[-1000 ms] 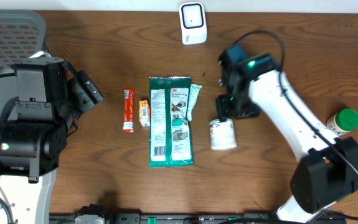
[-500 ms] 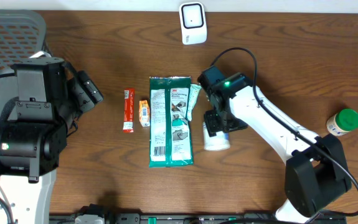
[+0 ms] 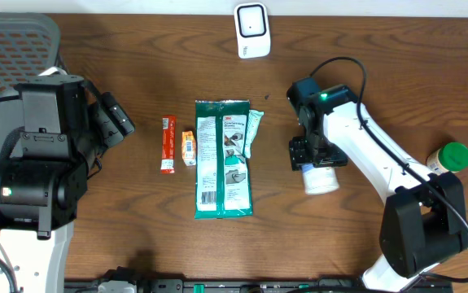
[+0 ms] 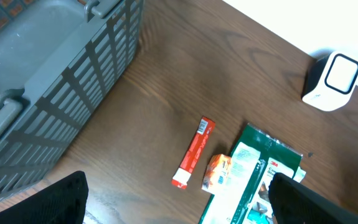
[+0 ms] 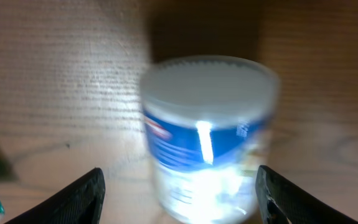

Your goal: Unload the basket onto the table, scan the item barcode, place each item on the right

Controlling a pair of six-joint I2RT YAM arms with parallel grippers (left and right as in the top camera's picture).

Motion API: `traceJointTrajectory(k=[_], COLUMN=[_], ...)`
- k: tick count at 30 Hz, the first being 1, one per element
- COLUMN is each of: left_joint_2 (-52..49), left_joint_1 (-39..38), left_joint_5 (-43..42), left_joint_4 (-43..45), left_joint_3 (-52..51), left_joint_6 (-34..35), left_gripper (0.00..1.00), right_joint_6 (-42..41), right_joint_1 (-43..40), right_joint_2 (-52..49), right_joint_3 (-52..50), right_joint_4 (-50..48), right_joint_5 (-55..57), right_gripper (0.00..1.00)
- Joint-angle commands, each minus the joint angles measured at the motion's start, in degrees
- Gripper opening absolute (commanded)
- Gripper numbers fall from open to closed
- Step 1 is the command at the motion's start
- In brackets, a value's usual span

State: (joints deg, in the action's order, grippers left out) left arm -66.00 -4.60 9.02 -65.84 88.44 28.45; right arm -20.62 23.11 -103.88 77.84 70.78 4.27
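Right pincer stands wide over the tub. I see its dark fingers either side and a gap on the left, so it grips nothing. Its white arm reaches in bent from my lower right, wrist pointing down. The tub is a glossy white cylinder with a blue label, blurred up close, lying on the wood-grain table right of the green foil pack, well apart from the boxy white scanner. Left pincer hangs wide and empty beside the slatted grey basket.
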Motion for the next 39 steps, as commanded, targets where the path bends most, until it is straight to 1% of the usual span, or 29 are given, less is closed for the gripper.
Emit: traceJointTrajectory(k=[1, 2, 4, 6, 11, 13, 17, 26, 27, 37, 39], left_joint_2=[0.1, 0.1, 0.1, 0.1, 0.1, 0.1, 0.1, 0.1, 0.1, 0.1, 0.1], left_joint_1=[0.2, 0.2, 0.2, 0.2, 0.2, 0.2, 0.2, 0.2, 0.2, 0.2, 0.2], left_joint_5=[0.7, 0.7, 0.7, 0.7, 0.7, 0.7, 0.7, 0.7, 0.7, 0.7, 0.7], left_joint_4=[-0.1, -0.1, -0.1, -0.1, -0.1, -0.1, -0.1, -0.1, -0.1, -0.1, -0.1], left_joint_3=[0.7, 0.7, 0.7, 0.7, 0.7, 0.7, 0.7, 0.7, 0.7, 0.7, 0.7], left_joint_6=[-0.6, -0.6, -0.6, -0.6, -0.6, -0.6, -0.6, -0.6, -0.6, -0.6, -0.6], left_gripper=[0.90, 0.90, 0.90, 0.90, 0.90, 0.90, 0.90, 0.90, 0.90, 0.90, 0.90], right_joint_6=[-1.7, -1.6, -1.6, -1.6, -1.6, -1.6, -1.6, -1.0, -1.0, -1.0, -1.8], right_joint_1=[0.2, 0.1, 0.1, 0.1, 0.1, 0.0, 0.0, -1.6, -1.7, -1.8, -1.8], right_joint_2=[0.0, 0.0, 0.0, 0.0, 0.0, 0.0, 0.0, 0.0, 0.0, 0.0, 0.0], right_joint_3=[-5.7, -7.6, -9.2, -10.1, -10.1, -10.1, -10.1, -6.4, -6.4, -7.1, -8.0], right_joint_4=[-3.6, -5.3, -6.7, -7.2, -7.6, -7.6, -7.4, -2.1, -1.8, -1.2, -1.4], right_joint_5=[0.7, 0.9, 3.0, 5.8, 6.7, 8.9, 8.9, 8.8, 8.8, 9.4, 11.1], right_gripper=[0.72, 0.68, 0.66, 0.65, 0.66, 0.68, 0.76, 0.80, 0.84, 0.84, 0.85])
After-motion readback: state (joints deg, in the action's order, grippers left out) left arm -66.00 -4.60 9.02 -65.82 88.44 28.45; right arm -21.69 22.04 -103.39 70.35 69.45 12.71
